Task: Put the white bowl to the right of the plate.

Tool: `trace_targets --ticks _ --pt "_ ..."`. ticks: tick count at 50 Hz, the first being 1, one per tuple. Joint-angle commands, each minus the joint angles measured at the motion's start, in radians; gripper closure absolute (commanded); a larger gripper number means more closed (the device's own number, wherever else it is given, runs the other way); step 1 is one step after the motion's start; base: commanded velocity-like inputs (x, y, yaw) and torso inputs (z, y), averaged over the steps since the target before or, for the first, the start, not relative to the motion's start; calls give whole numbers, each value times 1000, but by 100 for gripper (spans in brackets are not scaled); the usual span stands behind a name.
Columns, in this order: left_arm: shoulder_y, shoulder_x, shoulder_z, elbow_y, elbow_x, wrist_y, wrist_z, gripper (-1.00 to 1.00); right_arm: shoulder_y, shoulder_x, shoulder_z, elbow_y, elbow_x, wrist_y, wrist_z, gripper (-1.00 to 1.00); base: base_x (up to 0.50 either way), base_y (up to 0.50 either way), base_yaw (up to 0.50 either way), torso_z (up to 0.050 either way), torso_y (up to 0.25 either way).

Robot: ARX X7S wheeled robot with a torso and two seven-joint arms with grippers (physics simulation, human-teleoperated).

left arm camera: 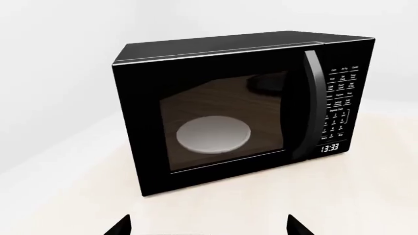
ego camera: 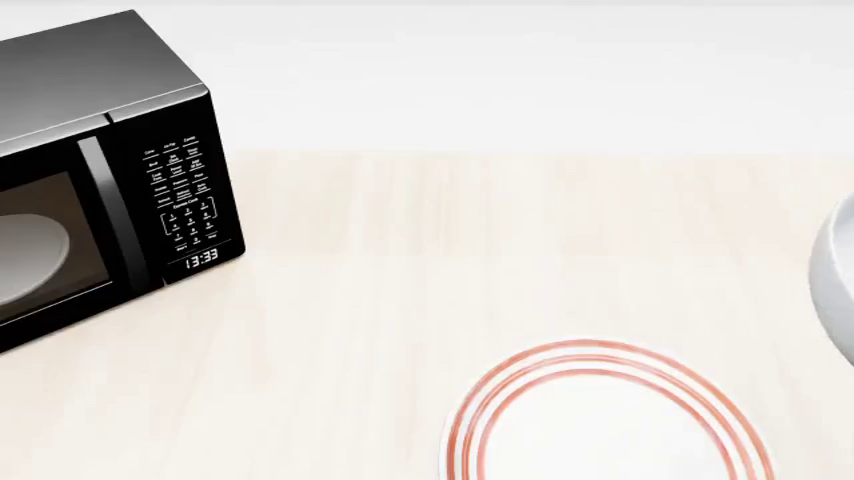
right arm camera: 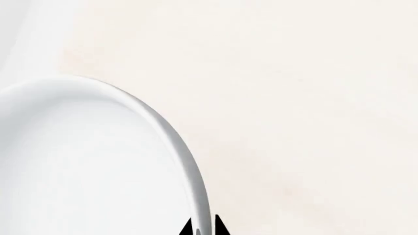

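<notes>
The plate [ego camera: 607, 420], flat and white with thin red rings, lies on the pale table at the near middle-right of the head view, cut by the frame edge. The white bowl [ego camera: 835, 275] shows only as a sliver at the right edge there, to the right of the plate and a little farther back. In the right wrist view the white bowl [right arm camera: 91, 161] fills much of the frame, and my right gripper [right arm camera: 203, 229] is shut on its thick rim, one black fingertip on each side. My left gripper [left arm camera: 207, 227] is open and empty, facing the microwave. Neither gripper shows in the head view.
A black microwave [ego camera: 94, 180] stands at the far left of the table with its door shut; it also fills the left wrist view [left arm camera: 242, 107], a greyish glass disc [left arm camera: 214, 134] inside. The pale table [ego camera: 400, 300] meets a white wall behind.
</notes>
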Motion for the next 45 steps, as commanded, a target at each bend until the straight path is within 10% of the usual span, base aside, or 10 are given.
trace_targets --ticks 1,20,45 --pt "-5 -7 25 -6 -3 -5 6 -100 -3 31 -33 159 -46 40 -157 100 0 0 0 0 0" --pt "-3 -11 35 -10 -2 1 -3 -100 -100 153 -71 -84 -33 -108 -179 100 0 0 0 1 1" --pt "-5 -16 45 -16 -4 5 -15 -100 -178 47 -126 102 -101 -109 -318 100 0 0 0 0 0"
